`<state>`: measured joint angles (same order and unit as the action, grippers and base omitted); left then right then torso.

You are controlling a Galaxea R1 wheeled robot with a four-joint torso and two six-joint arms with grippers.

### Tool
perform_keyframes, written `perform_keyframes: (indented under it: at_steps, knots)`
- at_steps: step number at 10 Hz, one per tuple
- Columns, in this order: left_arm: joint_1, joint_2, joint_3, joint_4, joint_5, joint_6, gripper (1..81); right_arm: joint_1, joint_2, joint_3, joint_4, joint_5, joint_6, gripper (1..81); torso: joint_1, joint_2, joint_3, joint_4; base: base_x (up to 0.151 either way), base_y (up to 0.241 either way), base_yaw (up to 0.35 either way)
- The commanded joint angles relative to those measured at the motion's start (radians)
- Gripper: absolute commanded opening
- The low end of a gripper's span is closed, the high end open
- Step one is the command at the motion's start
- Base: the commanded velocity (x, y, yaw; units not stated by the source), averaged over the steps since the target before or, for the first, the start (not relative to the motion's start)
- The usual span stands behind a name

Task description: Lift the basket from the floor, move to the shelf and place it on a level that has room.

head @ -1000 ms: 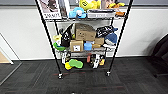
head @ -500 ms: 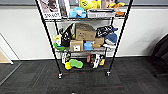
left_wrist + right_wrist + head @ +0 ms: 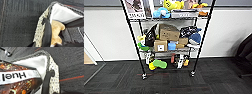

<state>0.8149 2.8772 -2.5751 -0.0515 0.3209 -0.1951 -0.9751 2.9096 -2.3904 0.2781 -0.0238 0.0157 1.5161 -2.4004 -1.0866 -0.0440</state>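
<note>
Your two wrist cameras are looking down at the basket [image 3: 41,31], hanging above the charcoal carpet [image 3: 18,25], its loop handle [image 3: 46,80] close by. You can't tell how far either gripper is opened. A Huel packet [image 3: 18,79] is lying against the white liner [image 3: 33,63]. The wire shelf [image 3: 169,42] is standing straight ahead, packed with boxes and toys.

Cardboard boxes [image 3: 169,32], Huel packet [image 3: 18,83]
</note>
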Motion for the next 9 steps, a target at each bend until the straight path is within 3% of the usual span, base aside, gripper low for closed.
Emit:
perform_keyframes:
  at_steps: [1,5,9]
  knots:
    - [-0.115,-0.016,-0.007,0.007,0.014,-0.004,81.1,0.104,0.003,0.036,0.041,-0.031,0.001,81.1,-0.004,0.007,0.0,0.0,0.0,0.0,0.0]
    - [-0.115,-0.03,0.007,-0.025,0.029,-0.004,81.1,0.094,-0.004,0.062,0.093,-0.002,0.001,81.1,0.022,-0.036,0.0,0.0,0.0,0.0,0.0]
    - [-0.118,-0.131,0.159,-0.05,0.04,-0.006,81.1,0.091,-0.068,0.174,0.098,-0.002,0.001,81.1,0.021,-0.036,0.0,0.0,0.0,0.0,0.0]
